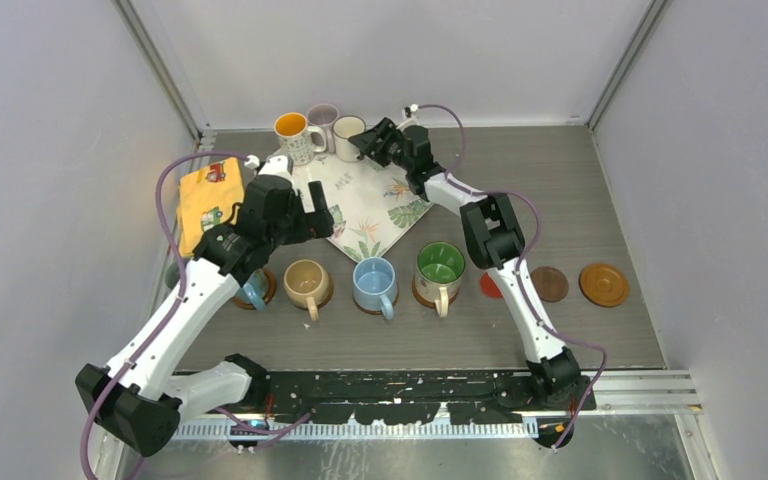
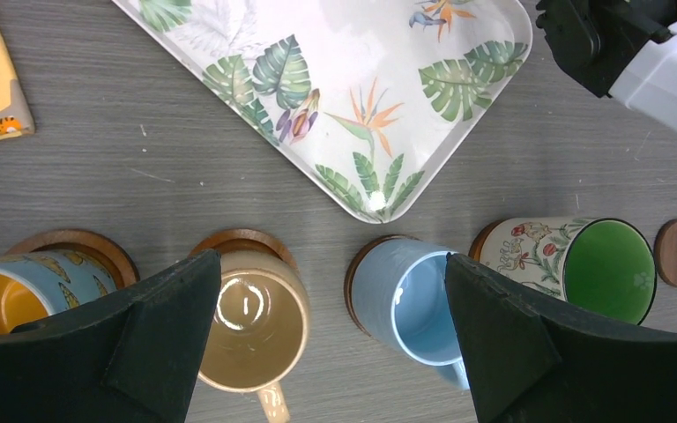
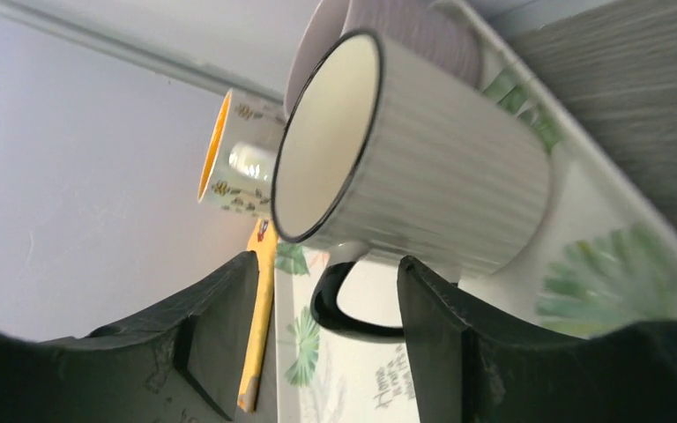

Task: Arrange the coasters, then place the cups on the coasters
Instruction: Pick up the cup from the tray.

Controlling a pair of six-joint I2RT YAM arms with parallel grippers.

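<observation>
right gripper [image 3: 326,275]: the fingers are still approaching the black handle [image 3: 353,328] of the cream ribbed cup [image 3: 441,167]. The jaws are about half closed. They do not press the handle yet.
reason of this approach: the handle sticks out toward the arm, so it is probably the easiest part to take. The cup body looks too wide for these jaws.
cream ribbed cup, place: on the far corner of the leaf tray [image 1: 360,215], close beside the mauve cup [image 1: 322,118] and the orange-inside cup [image 1: 292,130].
left gripper [image 2: 331,282]: wide apart and holding nothing. It hangs above the front row, over the gap between the tan cup [image 2: 251,326] and the light blue cup [image 2: 414,304].
front row: 4 cups sit each on its own coaster, the green-inside cup [image 2: 599,269] at the right end.
free coasters: 3 lie in line right of that row: the red coaster [image 1: 489,285], the dark brown coaster [image 1: 550,284] and the orange-brown coaster [image 1: 603,284].
judgement: 3 cups and 3 bare coasters match, so the red one is likely the next place.
</observation>
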